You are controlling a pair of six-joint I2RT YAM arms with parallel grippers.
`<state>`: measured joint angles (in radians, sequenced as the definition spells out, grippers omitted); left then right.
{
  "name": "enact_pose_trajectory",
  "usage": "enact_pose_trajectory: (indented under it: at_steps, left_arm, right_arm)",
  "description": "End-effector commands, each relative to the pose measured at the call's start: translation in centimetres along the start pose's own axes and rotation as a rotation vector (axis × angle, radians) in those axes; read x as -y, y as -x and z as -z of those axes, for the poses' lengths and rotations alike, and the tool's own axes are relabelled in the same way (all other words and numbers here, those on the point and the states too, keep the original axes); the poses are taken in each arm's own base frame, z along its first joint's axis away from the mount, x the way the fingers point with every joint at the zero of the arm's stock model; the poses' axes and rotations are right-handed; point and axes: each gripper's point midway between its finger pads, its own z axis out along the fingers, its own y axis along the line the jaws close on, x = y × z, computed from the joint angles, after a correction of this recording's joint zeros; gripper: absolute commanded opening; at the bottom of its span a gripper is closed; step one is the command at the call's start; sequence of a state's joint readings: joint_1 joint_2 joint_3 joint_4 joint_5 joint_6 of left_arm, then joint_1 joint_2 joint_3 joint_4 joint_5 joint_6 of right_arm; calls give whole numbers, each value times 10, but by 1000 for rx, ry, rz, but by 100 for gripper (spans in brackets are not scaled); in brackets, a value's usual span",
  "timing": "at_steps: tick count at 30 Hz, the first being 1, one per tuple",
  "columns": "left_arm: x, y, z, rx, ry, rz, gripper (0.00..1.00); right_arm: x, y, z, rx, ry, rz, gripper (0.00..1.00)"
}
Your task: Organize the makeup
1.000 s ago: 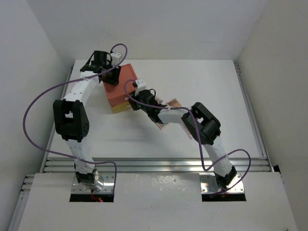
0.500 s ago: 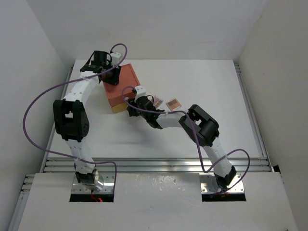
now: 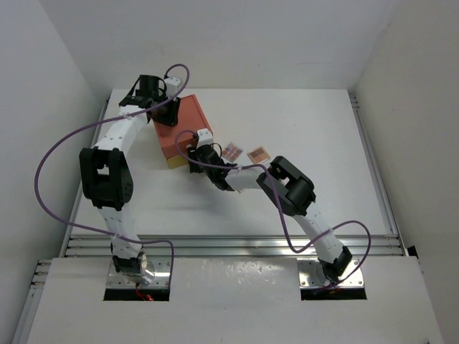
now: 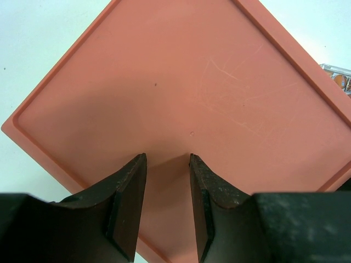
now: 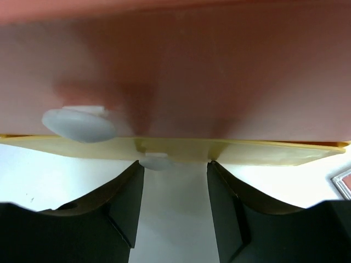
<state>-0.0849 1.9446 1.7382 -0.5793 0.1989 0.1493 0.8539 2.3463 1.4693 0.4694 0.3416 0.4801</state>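
Note:
Two small square eyeshadow palettes (image 3: 231, 152) (image 3: 257, 153) lie on the white table right of the drawer box (image 3: 183, 125). An edge of one palette (image 4: 340, 76) shows past the box lid in the left wrist view, and a corner of a palette (image 5: 343, 183) shows in the right wrist view. My left gripper (image 3: 166, 118) (image 4: 166, 161) rests part open on the orange lid, nothing between its fingers. My right gripper (image 3: 193, 153) (image 5: 174, 164) stands open at the yellow drawer front (image 5: 247, 150), a small white knob (image 5: 156, 160) just by its left fingertip. Brushes and pencils are out of view.
A second, larger white knob (image 5: 79, 123) sits on the orange front above the yellow drawer. White walls close in the table on the left, right and back. A metal rail (image 3: 229, 247) runs along the near edge.
My right arm moved down at the front of the drawer box. Both palettes now lie uncovered. The left arm has not moved.

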Motion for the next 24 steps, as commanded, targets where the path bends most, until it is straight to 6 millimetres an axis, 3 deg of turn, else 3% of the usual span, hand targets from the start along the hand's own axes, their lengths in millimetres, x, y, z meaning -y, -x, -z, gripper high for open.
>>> enact_pose_trajectory:
  at_steps: [1, 8, 14, 22, 24]
  left_arm:
    - [16, -57, -17, -189, -78, 58, 42]
    - [17, -62, -19, -207, -82, 61, 42]
    - [17, -62, -19, -206, -83, 52, 42]
    - [17, -64, -18, -215, -85, 54, 42]
    - [17, -64, -18, -215, -86, 45, 42]
  right_arm:
    - [-7, 41, -6, 102, -16, -38, 49]
    - [-15, 43, -9, 110, 11, -36, 46]
    - [-11, 46, -12, 113, -6, -23, 27]
    - [-9, 34, -11, 93, -12, -11, 1]
    - [-8, 38, -8, 104, 3, 12, 0]
